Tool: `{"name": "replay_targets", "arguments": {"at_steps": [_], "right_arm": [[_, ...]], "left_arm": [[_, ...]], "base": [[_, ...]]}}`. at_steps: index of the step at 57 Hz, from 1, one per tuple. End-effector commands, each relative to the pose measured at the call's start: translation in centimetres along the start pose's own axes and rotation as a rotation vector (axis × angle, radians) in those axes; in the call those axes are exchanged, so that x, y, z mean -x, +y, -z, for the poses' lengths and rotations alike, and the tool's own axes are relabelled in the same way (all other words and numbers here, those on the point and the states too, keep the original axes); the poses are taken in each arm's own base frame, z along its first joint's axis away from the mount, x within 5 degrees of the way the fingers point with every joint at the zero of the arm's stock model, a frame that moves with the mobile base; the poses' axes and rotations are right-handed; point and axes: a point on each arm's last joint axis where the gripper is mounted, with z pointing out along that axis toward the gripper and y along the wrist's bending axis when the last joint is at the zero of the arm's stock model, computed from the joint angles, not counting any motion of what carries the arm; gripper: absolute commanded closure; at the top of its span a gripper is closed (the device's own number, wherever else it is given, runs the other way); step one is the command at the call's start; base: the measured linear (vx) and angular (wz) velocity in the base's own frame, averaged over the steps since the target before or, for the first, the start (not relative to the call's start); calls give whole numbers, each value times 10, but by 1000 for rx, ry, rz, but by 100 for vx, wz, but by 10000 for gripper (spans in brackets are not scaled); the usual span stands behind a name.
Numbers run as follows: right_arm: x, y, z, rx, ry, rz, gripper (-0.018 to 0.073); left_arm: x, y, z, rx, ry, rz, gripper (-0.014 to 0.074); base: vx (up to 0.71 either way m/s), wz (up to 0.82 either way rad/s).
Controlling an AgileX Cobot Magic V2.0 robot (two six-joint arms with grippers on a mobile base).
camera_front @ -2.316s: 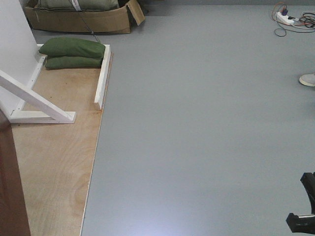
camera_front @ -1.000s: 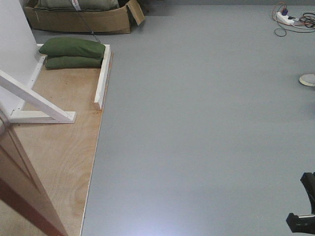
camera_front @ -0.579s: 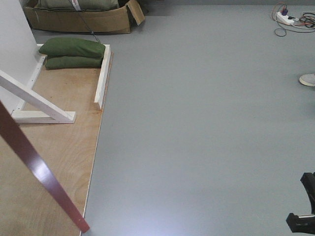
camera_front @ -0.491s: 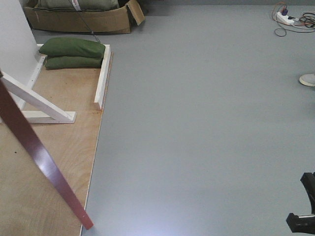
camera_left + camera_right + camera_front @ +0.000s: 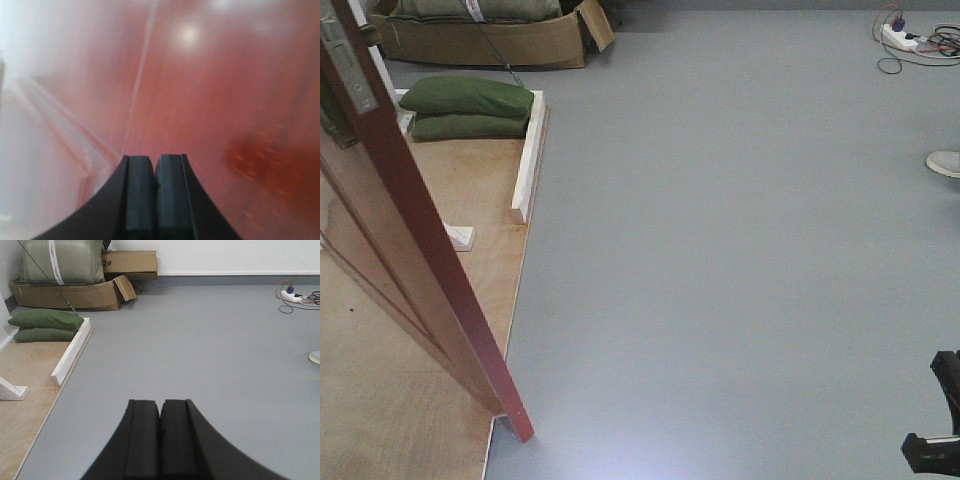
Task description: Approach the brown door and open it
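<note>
The door (image 5: 415,250) stands open at an angle on the left of the front view. Its glossy edge runs from the top left corner down to a lower corner at the seam where the plywood (image 5: 380,400) meets the grey floor (image 5: 720,250). A lock plate (image 5: 355,85) shows high on that edge.

In the left wrist view the door fills everything behind the left gripper (image 5: 155,161) — red-brown and blurred, with a recessed panel line at the left. The gripper's pads are pressed together with nothing between them. Whether they touch the door cannot be told.

The right gripper (image 5: 160,405) is likewise closed and empty, over the grey floor and well apart from the door.

Past the door, a white rail (image 5: 528,155) lies along the plywood's right edge. The end of a white brace (image 5: 460,237) shows just beside the door's edge. Two green sandbags (image 5: 470,108) are stacked at the plywood's far edge, against the rail's end, with an open cardboard box (image 5: 490,42) beyond them. At the floor's far right corner lies a power strip (image 5: 900,35) with cables — and a shoe (image 5: 947,162) shows at the right edge.
</note>
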Motion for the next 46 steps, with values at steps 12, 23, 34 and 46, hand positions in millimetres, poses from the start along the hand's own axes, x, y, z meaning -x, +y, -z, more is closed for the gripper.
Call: {"name": "replay_targets", "arguments": {"at_steps": [12, 23, 34, 46], "right_arm": [[6, 0, 0, -5, -76, 10, 559], [6, 0, 0, -5, -76, 10, 559], [6, 0, 0, -5, -76, 10, 559], [6, 0, 0, -5, -76, 10, 559]], "left_arm": [[-1, -30, -7, -184, -51, -23, 565], [-10, -35, -18, -246, -56, -17, 565], [-19, -43, -28, -337, -77, -5, 565], [-27, -45, -36, -372, -71, 14, 565]], "base": [[0, 0], [0, 0], [0, 0], [0, 0]]}}
